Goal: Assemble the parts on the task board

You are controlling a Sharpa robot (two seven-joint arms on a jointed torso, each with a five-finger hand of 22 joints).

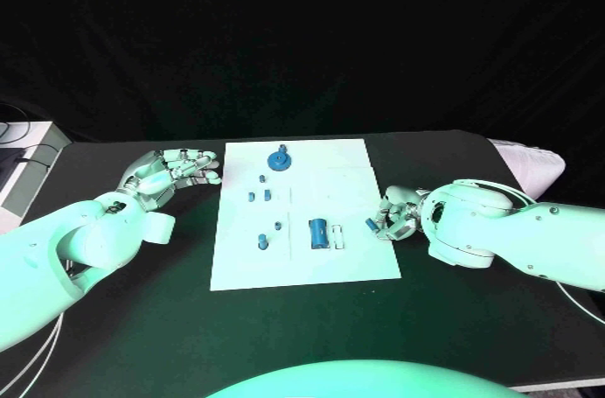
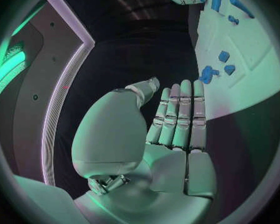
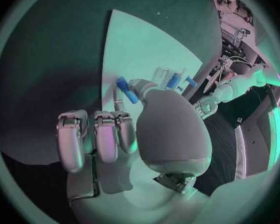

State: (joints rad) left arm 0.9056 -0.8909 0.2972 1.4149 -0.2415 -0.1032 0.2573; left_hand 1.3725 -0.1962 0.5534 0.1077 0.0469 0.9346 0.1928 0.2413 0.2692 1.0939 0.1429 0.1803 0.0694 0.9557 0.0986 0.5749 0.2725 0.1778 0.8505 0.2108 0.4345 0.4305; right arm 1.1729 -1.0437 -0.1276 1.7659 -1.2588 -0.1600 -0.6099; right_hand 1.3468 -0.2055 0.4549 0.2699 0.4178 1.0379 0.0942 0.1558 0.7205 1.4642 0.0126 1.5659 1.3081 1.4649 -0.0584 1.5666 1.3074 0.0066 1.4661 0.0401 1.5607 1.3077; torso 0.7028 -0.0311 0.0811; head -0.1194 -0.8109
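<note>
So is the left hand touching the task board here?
Apart. In the head view the left hand sits beside the task board, with a strip of black table between its fingers and the board's edge.

In the head view, the right hand sits curled at the task board edge, and a small blue piece is visible between its fingers. The small blue parts near the board's left side are too small to tell apart by shape. In the right wrist view, the palm covers part of a blue piece, and the pieces beyond it are perhaps standing, though blurred.
</note>
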